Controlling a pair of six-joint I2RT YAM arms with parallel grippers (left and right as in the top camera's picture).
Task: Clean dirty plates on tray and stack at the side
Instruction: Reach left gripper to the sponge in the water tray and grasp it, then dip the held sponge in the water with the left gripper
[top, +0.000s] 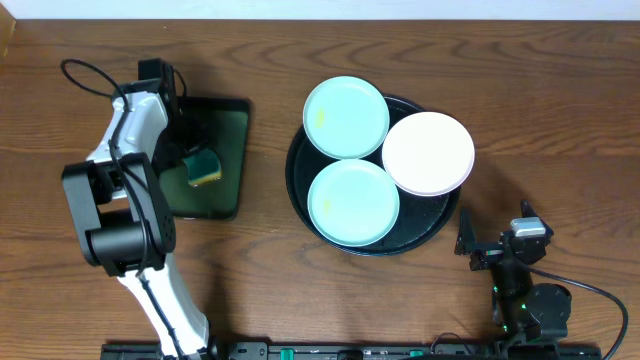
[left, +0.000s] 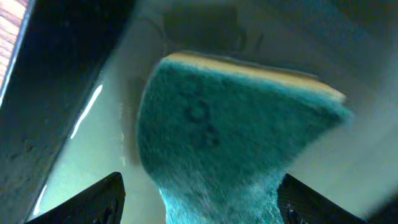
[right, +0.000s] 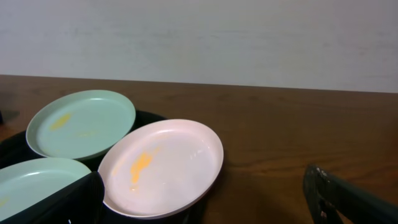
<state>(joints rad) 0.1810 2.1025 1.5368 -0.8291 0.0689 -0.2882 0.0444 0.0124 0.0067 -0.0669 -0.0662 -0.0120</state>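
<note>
Green sponge (left: 230, 137) between wide-spread left claw (left: 200, 186), not yet clamped, over small tray (top: 225, 150) toward counter (top: 560, 80) left edge; right claw (top: 478, 245) wide, empty, near front edge; mint plates (top: 345, 117) and white plate (top: 428, 152), yellow-stained, all on round tray (top: 440, 218) mid-counter; nothing cleaned or stacked yet.

Robot lab: wooden table (top: 560, 90), blank wall (right: 199, 37)

We see three plates (top: 346, 117) on the tray (top: 296, 185) | left gripper (top: 189, 151) over sponge (top: 203, 167) in rectangular tray (top: 226, 200) | right gripper (top: 470, 242) near tray, apart
</note>
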